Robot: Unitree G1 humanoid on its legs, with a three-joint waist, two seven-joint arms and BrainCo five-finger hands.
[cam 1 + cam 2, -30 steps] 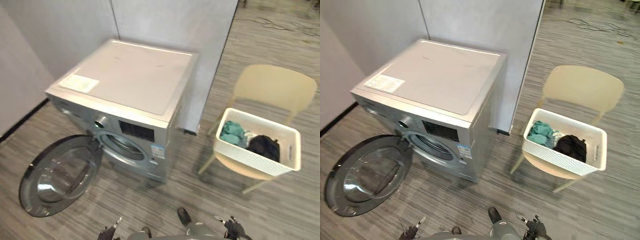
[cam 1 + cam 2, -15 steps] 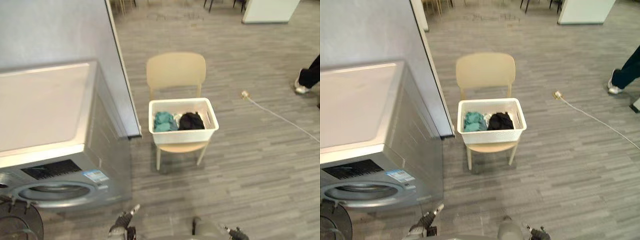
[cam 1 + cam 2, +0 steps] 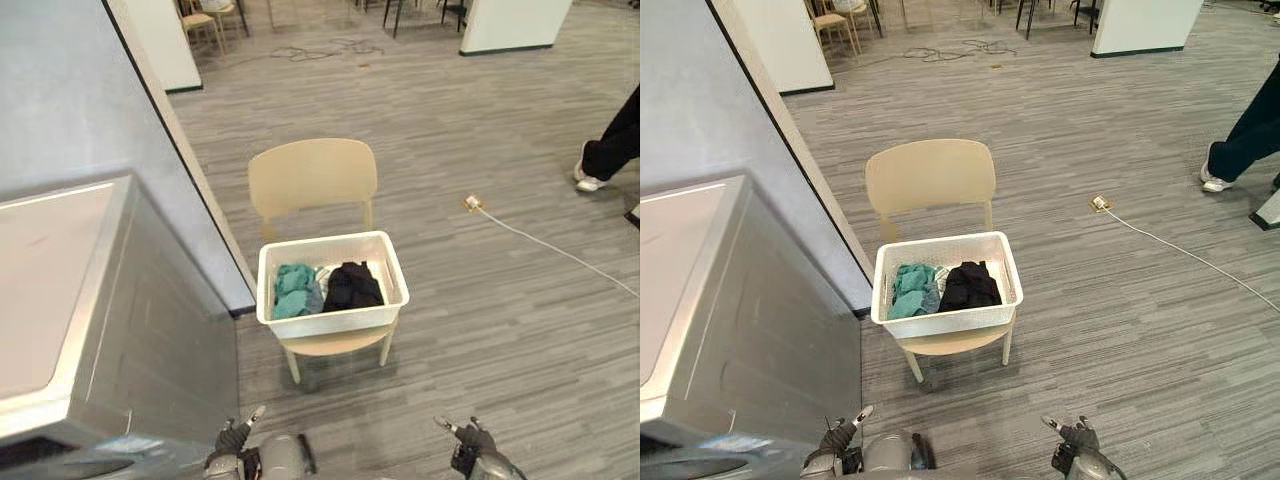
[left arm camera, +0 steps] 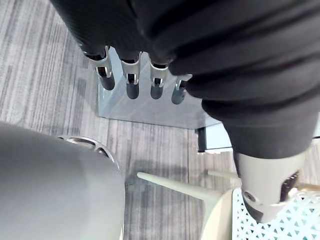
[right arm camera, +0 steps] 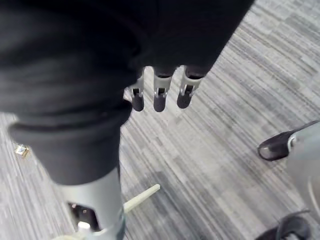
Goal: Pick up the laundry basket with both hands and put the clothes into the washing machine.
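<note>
- Sitting square on the seat of the beige chair [image 3: 312, 175] is the white laundry basket [image 3: 333, 318]; it covers most of the seat, long side across, with the chair's backrest standing up right behind it
- clothes are all in the basket on the chair; a teal bundle [image 3: 291, 291] fills the end nearest the washing machine and a black bundle [image 3: 352, 286] lies touching it at the other end
- washing machine [image 3: 60, 300] stands on the robot's left of the chair, close by but not touching; a grey partition panel [image 3: 90, 110] runs behind the machine and ends just beside the chair
- left hand [image 3: 236, 440] hangs low on the near side of the chair, well short of the basket; its wrist view has the fingers [image 4: 131, 85] straight out in a row with nothing in them, and a chair leg plus a corner of the basket's mesh wall past them
- right hand [image 3: 466, 440] is also low on the near side of the chair, off toward its right; fingers [image 5: 159, 97] straight and loose, nothing held, just grey floor beyond them
- well off to the chair's right a person's dark trouser leg and white shoe [image 3: 605, 150] show at the edge; a white cable [image 3: 550, 245] trails across the floor between that and the chair
</note>
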